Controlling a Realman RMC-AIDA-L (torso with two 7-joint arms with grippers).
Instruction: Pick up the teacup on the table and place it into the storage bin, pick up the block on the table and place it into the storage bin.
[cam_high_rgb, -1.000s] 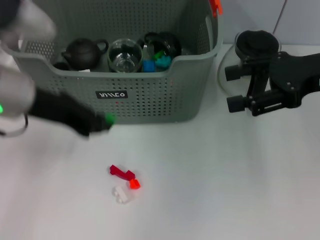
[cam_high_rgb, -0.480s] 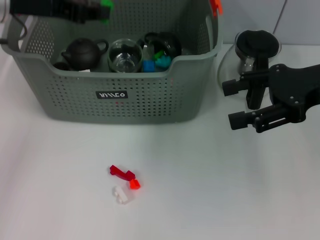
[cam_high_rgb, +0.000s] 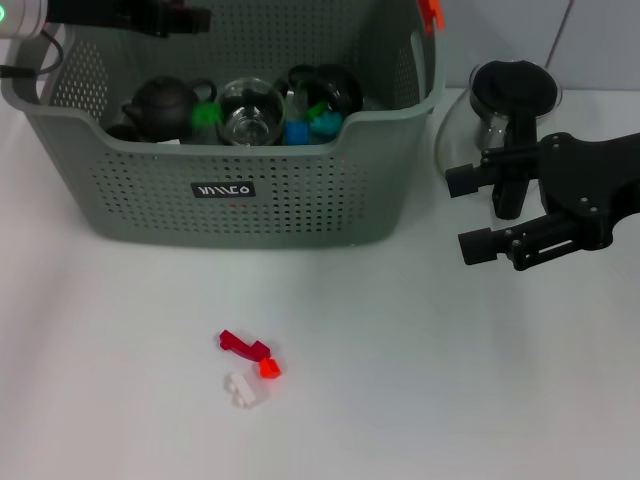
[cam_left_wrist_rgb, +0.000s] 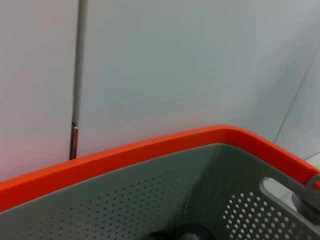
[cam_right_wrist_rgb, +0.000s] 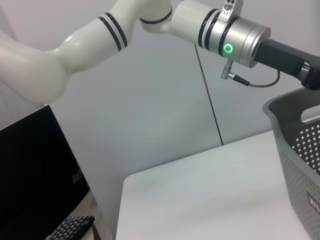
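Note:
The grey perforated storage bin (cam_high_rgb: 300, 200) stands at the back of the table; its orange rim (cam_left_wrist_rgb: 150, 150) fills the left wrist view. Inside it a green block (cam_high_rgb: 205, 113) is falling between a black teapot (cam_high_rgb: 165, 105) and a clear glass teacup (cam_high_rgb: 250, 110). My left gripper (cam_high_rgb: 188, 20) hovers open over the bin's back left corner with nothing in it. Red (cam_high_rgb: 243, 345), orange (cam_high_rgb: 269, 368) and white (cam_high_rgb: 243, 389) blocks lie together on the table in front of the bin. To the bin's right, my right gripper (cam_high_rgb: 468, 212) hangs open and empty.
A round glass pot with a black lid (cam_high_rgb: 515, 88) stands just behind the right gripper. The bin also holds a black cup (cam_high_rgb: 335, 88) and blue and green blocks (cam_high_rgb: 310, 125). In the right wrist view the left arm (cam_right_wrist_rgb: 235, 40) reaches over the bin's corner (cam_right_wrist_rgb: 300, 150).
My left gripper rose from the bin's front to above its back left corner. The green block it carried is dropping into the bin. The right gripper barely shifted.

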